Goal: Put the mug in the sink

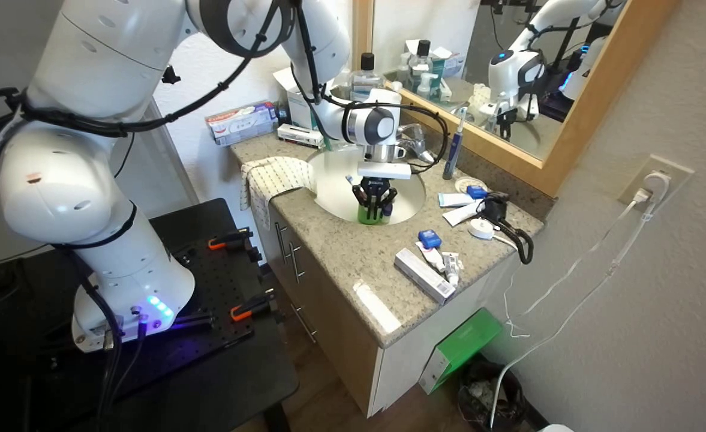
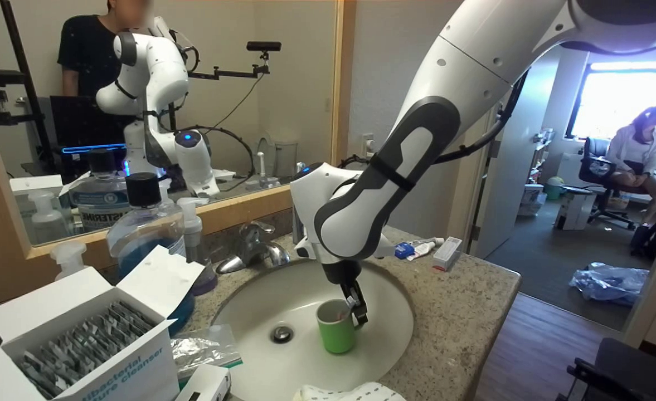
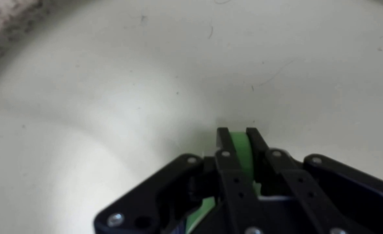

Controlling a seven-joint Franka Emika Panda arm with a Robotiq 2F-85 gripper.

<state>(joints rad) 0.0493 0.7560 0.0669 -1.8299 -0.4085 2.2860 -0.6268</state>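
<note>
In an exterior view, the gripper (image 1: 375, 211) points down into the sink (image 1: 333, 187), close to the sink's rim nearest the counter's front edge. The green mug (image 1: 369, 218) shows below it, inside the sink. A patterned towel (image 1: 281, 176) hangs over the front edge of the counter (image 1: 335, 247). Near the corner at the open end lie a long carton (image 1: 423, 273), small tubes (image 1: 429, 257) and a little blue container (image 1: 429, 239). An electric toothbrush (image 1: 453, 150) stands upright by the back edge, in front of the mirror (image 1: 523, 137). On the floor, a green box (image 1: 463, 347) leans by the cabinet's end, beside a dark bin (image 1: 517, 399).

In an exterior view, the mug is upright or nearly so in the sink, between the drain (image 2: 281, 334) and the rim at the picture's right; whether its base touches the sink I cannot tell. The gripper is at its side, away from the drain. The faucet (image 2: 254, 248) rises at the sink's back edge. An open box of packets (image 2: 132, 365) stands in front of a mouthwash bottle (image 2: 134, 231).

In the wrist view, the jaws are clamped on the mug's handle (image 3: 242, 148), with dark fingers (image 3: 224, 139) pressing both sides. Fine hairs and specks dot the sink.
</note>
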